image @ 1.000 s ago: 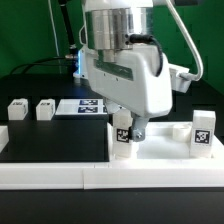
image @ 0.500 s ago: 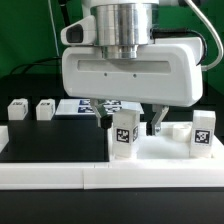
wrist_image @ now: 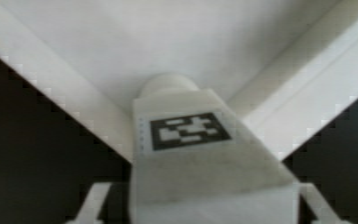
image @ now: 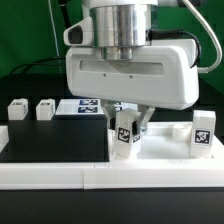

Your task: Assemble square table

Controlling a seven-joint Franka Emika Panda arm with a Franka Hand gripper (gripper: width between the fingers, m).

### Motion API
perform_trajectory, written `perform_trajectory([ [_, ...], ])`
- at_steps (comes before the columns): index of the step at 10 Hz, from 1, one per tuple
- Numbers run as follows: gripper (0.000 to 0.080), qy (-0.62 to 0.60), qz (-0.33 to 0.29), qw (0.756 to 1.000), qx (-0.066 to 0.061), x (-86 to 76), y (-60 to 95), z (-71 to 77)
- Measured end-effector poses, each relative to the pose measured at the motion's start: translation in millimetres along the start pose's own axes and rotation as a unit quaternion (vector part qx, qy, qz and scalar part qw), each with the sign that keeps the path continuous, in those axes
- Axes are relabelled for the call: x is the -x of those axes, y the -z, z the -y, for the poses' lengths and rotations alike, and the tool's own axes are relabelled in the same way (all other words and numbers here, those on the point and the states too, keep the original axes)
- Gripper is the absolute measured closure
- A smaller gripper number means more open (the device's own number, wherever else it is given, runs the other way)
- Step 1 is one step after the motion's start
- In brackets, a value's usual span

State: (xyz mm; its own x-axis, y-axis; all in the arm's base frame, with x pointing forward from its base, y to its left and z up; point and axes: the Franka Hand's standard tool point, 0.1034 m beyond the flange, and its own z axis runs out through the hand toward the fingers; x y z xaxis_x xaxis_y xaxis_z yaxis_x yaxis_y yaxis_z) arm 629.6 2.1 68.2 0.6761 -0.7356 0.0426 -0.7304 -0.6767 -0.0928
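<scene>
My gripper (image: 126, 130) hangs low over the white square table top (image: 165, 152) at the exterior view's right. Its two fingers press on either side of an upright white tagged leg (image: 125, 137) that stands at the slab's near corner. In the wrist view the same leg (wrist_image: 190, 140) fills the space between the fingers (wrist_image: 101, 200), tag facing the camera. A second leg (image: 203, 133) stands at the slab's right end, beside a round socket (image: 178, 130). Two more legs (image: 17, 110) (image: 44, 109) sit on the black table at the left.
A long white bar fence (image: 50, 176) runs along the front edge. The marker board (image: 84, 104) lies flat behind the gripper. A black mat (image: 55, 140) covers the table left of the slab.
The fingers have closed in from wide open onto the sides of the leg. The gripper body and the leg have turned over the last half second.
</scene>
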Motion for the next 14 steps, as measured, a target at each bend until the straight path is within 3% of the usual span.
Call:
perform_trajectory([
  [2,0.0500,-0.098,0.002,0.995,0.001,-0.7,-0.7,-2.7],
  [4,0.0504,-0.248,0.015,0.969,0.002,-0.1,-1.9,-7.0],
  [6,0.0505,-0.423,0.051,0.904,-0.021,-0.4,-1.7,-7.8],
  [8,0.0504,-0.515,0.062,0.855,-0.024,1.3,-1.7,-5.1],
  [9,0.0504,-0.527,0.062,0.847,-0.023,2.2,-1.7,-4.2],
  [11,0.0504,-0.494,0.059,0.867,-0.021,2.9,-1.4,-4.2],
  [12,0.0325,-0.412,0.047,0.910,-0.010,5.8,0.8,-3.1],
  [13,0.0210,-0.339,0.040,0.940,-0.015,5.6,1.7,-0.7],
  [14,0.0210,-0.248,0.028,0.968,-0.025,4.4,0.9,0.8],
])
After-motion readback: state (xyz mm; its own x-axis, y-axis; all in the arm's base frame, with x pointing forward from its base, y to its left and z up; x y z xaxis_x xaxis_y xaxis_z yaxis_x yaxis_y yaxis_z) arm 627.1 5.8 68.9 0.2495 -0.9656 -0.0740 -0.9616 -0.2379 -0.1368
